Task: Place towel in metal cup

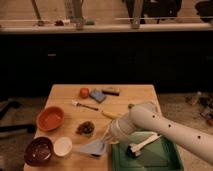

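Note:
A light blue towel lies at the front of the wooden table, with its right corner pulled up to a peak. My gripper is at that peak, at the end of the white arm that reaches in from the right, and it is shut on the towel's corner. A small pale round cup stands just left of the towel, about a hand's width from the gripper. I cannot tell whether it is metal.
A dark maroon bowl and an orange bowl are at the left. A brown clump, a fork, a banana, a tomato and a blue sponge lie behind. A green tray with a brush is at the right.

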Robot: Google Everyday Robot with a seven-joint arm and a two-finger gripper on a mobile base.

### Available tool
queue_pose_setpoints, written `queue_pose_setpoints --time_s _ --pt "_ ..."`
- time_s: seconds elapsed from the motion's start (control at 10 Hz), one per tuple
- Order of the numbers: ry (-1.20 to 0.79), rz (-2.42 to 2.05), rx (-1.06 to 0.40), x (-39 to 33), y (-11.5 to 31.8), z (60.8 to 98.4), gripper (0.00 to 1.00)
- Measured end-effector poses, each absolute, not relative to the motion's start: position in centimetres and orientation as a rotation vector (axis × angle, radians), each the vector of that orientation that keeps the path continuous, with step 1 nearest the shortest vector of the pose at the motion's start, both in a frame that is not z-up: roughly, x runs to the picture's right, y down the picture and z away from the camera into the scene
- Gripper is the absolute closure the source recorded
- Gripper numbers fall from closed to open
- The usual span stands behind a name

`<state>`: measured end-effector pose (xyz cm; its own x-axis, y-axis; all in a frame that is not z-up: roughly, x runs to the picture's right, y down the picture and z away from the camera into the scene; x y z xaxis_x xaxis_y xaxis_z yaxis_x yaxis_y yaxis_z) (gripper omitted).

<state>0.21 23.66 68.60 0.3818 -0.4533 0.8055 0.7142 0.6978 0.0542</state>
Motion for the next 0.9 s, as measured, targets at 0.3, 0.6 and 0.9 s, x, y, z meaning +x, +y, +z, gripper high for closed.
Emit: queue_pose_setpoints --time_s 0.3,0.6,0.9 --pt "-0.908 -0.762 -0.326 0.21 23.66 68.60 0.20" --pt "-0.908 -0.762 -0.326 0.21 23.66 68.60 0.20" --pt "-0.908 -0.762 -0.326 0.21 23.66 68.60 0.20"
